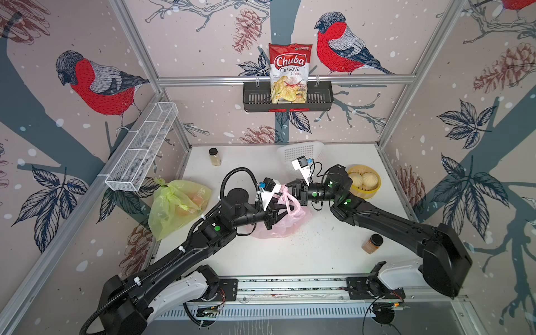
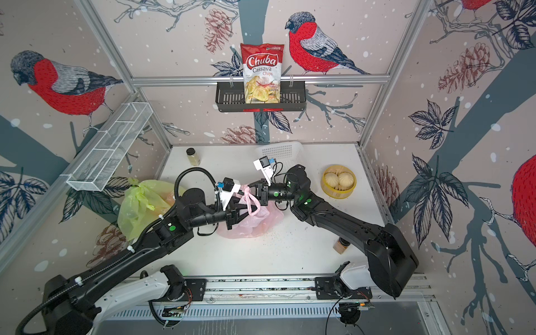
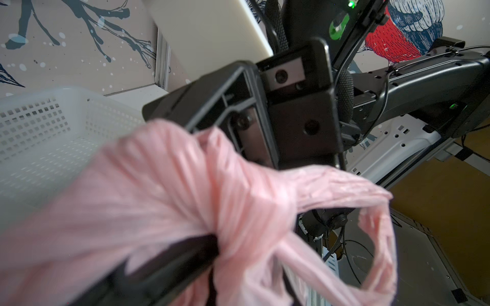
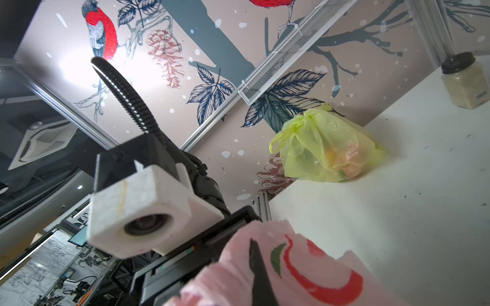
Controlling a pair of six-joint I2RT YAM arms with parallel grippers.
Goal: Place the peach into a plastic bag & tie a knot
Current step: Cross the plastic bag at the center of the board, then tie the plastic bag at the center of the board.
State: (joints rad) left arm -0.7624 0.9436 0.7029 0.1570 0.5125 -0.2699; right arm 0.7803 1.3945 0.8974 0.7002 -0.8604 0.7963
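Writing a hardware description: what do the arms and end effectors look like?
Both are black, boxy links on white base shells, with green dots at joints. The left arm carries a black corrugated hose with white ties; the right arm has thin black cables. The left end effector and right end effector are black, each with a white camera mount.

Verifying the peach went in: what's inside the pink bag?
Only a faint tan-orange shape shows through the pink bag; crumpled film and the left arm hide the rest.
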